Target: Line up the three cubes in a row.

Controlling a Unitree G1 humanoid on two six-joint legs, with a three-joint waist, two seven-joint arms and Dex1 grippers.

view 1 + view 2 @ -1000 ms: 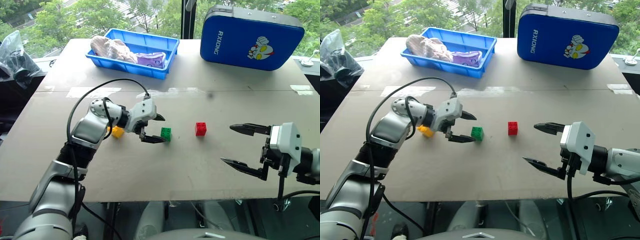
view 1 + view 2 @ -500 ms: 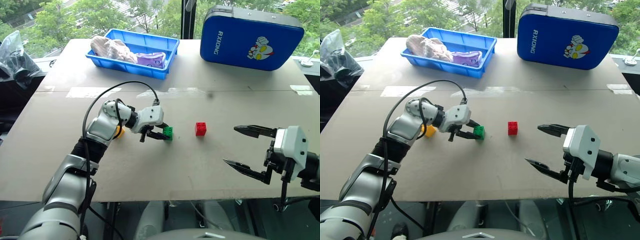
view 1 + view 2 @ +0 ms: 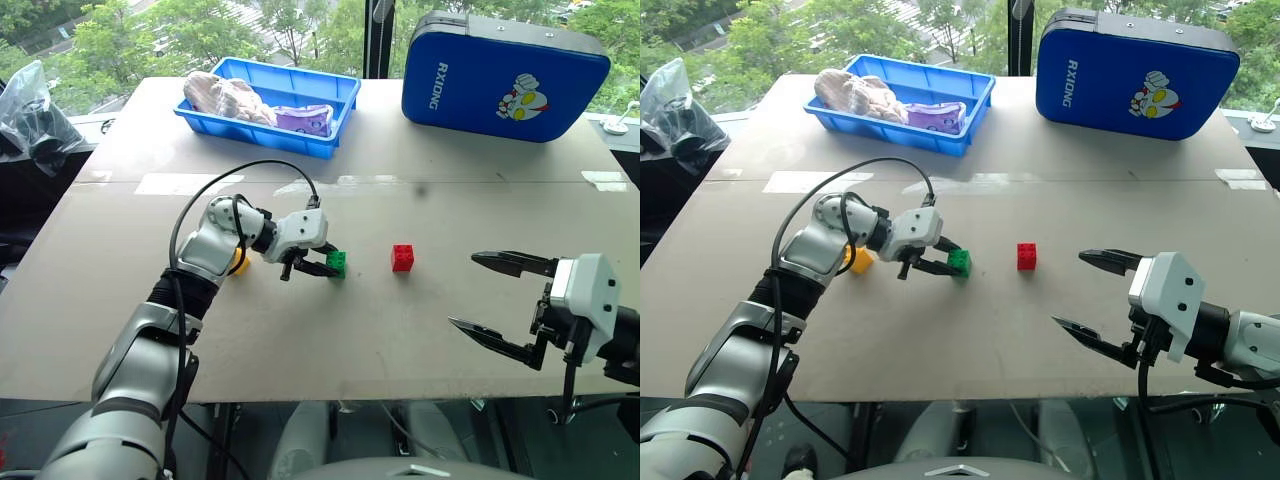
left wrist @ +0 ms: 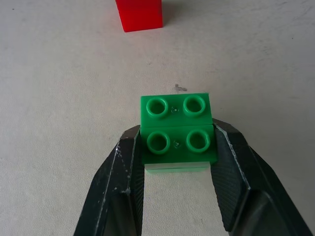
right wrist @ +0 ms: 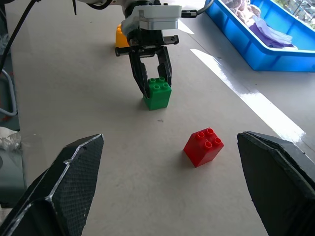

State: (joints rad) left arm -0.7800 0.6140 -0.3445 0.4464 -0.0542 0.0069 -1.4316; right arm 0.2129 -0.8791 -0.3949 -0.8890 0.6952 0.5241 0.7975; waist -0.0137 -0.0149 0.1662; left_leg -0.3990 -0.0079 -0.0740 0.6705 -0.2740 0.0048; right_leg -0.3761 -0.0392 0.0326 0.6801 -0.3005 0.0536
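Note:
A green cube [image 3: 337,263] sits on the table, and my left gripper [image 3: 327,263] is shut on its sides; in the left wrist view both black fingers [image 4: 125,177] press against the green cube [image 4: 177,132]. The red cube [image 3: 402,257] rests on the table a short way to the right of it, also seen as the red cube [image 5: 203,146] in the right wrist view. Behind my left wrist lies the yellow cube [image 3: 238,264], mostly hidden by the arm. My right gripper [image 3: 492,308] hovers open, well right of the red cube, with nothing between its fingers.
A blue tray [image 3: 270,132] with cloth items stands at the back left of the table [image 3: 300,340]. At the back right lies a blue case [image 3: 500,75]. A black cable loops over my left arm. A plastic bag [image 3: 30,110] lies off the table's left edge.
My left gripper has closed on the green cube; a second ago it stood open just left of it. The right arm has kept still.

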